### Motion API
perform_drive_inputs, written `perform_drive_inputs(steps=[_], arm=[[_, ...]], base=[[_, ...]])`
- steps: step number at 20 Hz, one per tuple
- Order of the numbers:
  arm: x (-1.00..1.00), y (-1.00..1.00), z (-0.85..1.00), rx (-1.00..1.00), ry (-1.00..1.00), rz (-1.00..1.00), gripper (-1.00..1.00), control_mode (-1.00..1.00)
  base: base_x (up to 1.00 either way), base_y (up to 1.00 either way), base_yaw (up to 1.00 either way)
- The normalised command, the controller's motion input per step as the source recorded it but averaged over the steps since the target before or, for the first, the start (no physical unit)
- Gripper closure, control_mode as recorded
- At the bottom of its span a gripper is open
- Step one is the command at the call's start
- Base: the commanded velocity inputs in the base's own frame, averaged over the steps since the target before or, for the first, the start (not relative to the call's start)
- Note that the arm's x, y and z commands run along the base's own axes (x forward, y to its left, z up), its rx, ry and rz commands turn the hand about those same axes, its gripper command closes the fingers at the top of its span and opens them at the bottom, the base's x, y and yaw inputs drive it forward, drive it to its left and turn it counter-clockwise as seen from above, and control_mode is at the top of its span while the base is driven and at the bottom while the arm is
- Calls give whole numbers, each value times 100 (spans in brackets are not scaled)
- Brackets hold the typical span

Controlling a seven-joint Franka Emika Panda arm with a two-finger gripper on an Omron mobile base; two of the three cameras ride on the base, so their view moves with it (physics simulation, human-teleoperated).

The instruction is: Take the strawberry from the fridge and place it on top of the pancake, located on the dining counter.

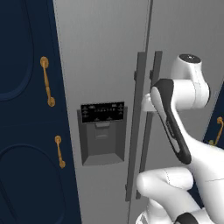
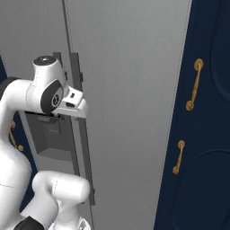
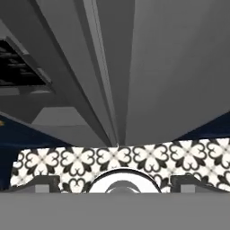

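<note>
In the left base view, navy blue cabinet doors (image 1: 26, 109) with curved brass handles (image 1: 47, 81) stand at the left. Just beside them rises the tall light grey two-door fridge (image 1: 100, 61), both doors shut. Its left door carries a black-panelled dispenser recess (image 1: 103, 133), and two long vertical grey handles (image 1: 136, 127) run side by side along the seam between the doors. Further right, the white arm with dark joints (image 1: 175, 122) reaches up to those handles, its hand close against them at about mid-height.

In the right base view the same fridge (image 2: 130, 90) sits left of another navy cabinet front (image 2: 204, 134) with brass handles (image 2: 194, 90). The two-finger gripper (image 2: 76, 107) lies by the grey handle (image 2: 83, 134); whether its fingers are spread or closed, or touching the bar, cannot be told.

The hand view looks down along the door seam to a black-and-white patterned tile floor (image 3: 148, 157), with the dispenser's dark panel (image 3: 20, 65) at the left.
</note>
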Motion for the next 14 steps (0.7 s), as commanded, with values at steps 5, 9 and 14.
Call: perform_drive_inputs(steps=[5, 9, 14], arm=[[-47, -3, 12, 1, -12, -8, -100, -100], [-27, 0, 17, 0, -12, -5, -100, -100], [-1, 0, 25, 0, -13, 0, -100, -100]], base=[[0, 0, 0], [0, 0, 0], [0, 0, 0]])
